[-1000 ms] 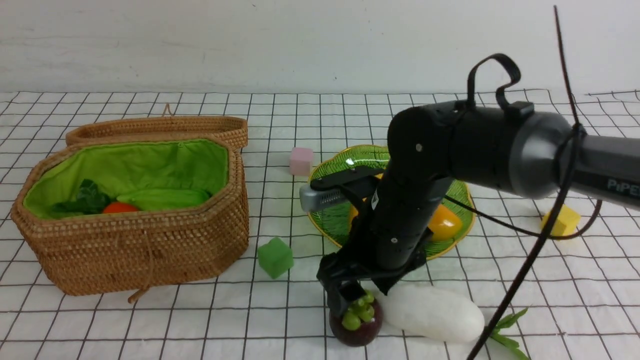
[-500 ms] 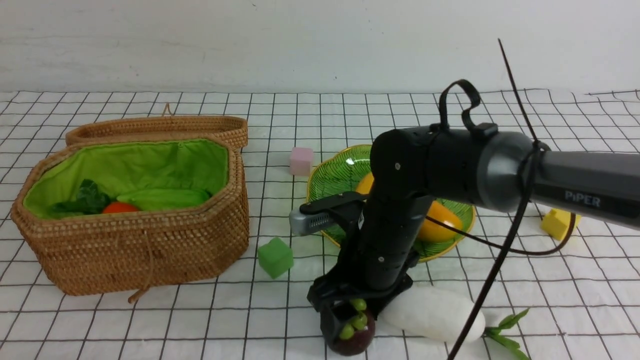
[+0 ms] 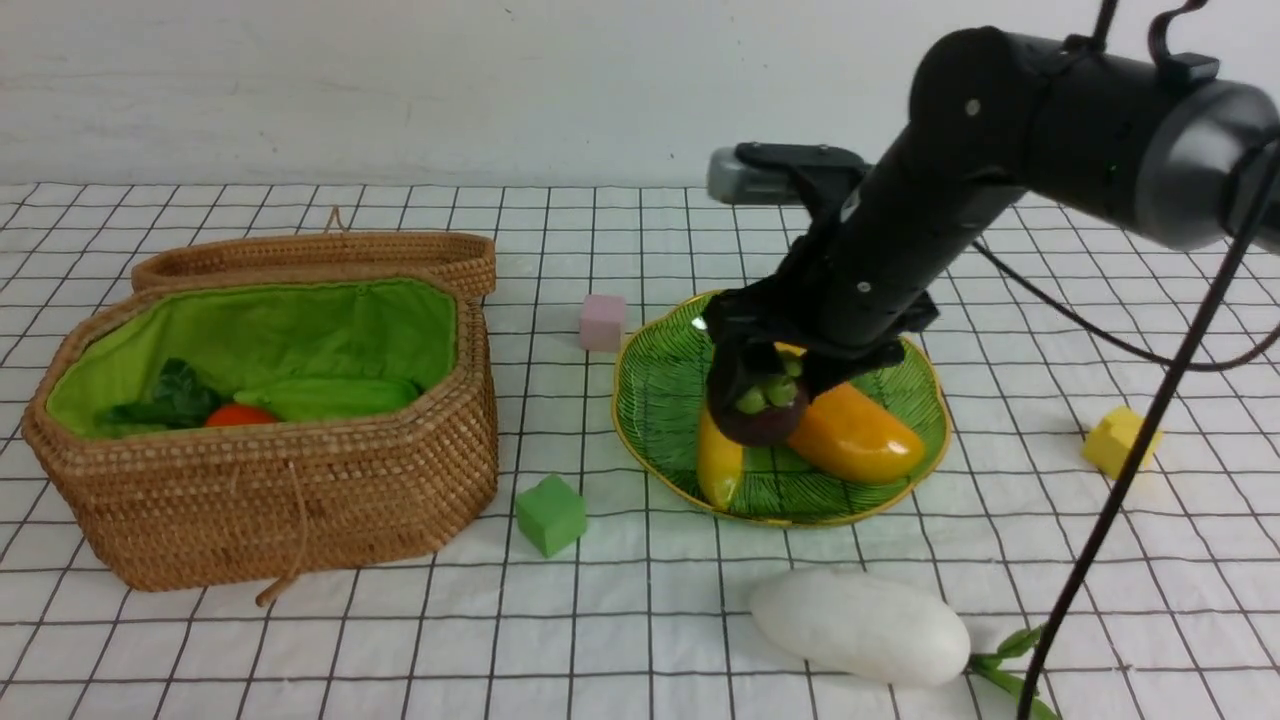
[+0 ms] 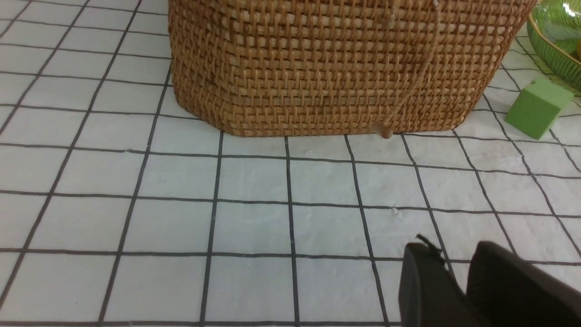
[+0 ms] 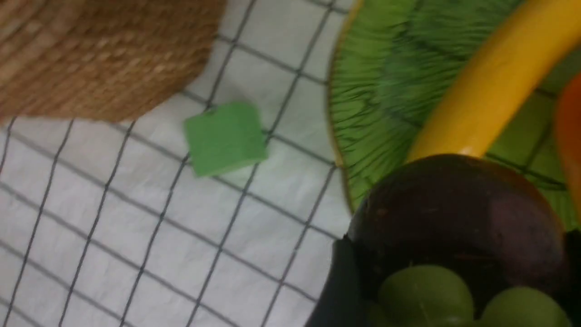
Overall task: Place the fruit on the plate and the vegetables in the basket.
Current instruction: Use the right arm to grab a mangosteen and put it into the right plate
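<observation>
- Mangosteen (image 3: pixel 765 418) hangs clamped in the right gripper (image 3: pixel 766 392), just above the plate (image 3: pixel 660 390), over the banana (image 3: pixel 720 465) and beside the mango (image 3: pixel 855 435).
- Next move, likely: lower it, then let go.
- Radish (image 3: pixel 860 627) lies outside the basket (image 3: pixel 300 480).
- Left gripper (image 4: pixel 456 268) holds nothing; apart or together, I cannot tell.

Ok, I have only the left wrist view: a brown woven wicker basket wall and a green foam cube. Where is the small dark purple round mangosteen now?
Observer: The right end effector grips the small dark purple round mangosteen over the shallow green glass plate.
Operator: What lies on that plate?
Observer: A yellow curved toy banana and an orange-yellow oval mango.
Operator: Is any vegetable not put away?
Observer: Yes, the large white oblong radish lies on the white checked cloth, outside the brown woven wicker basket.
</observation>
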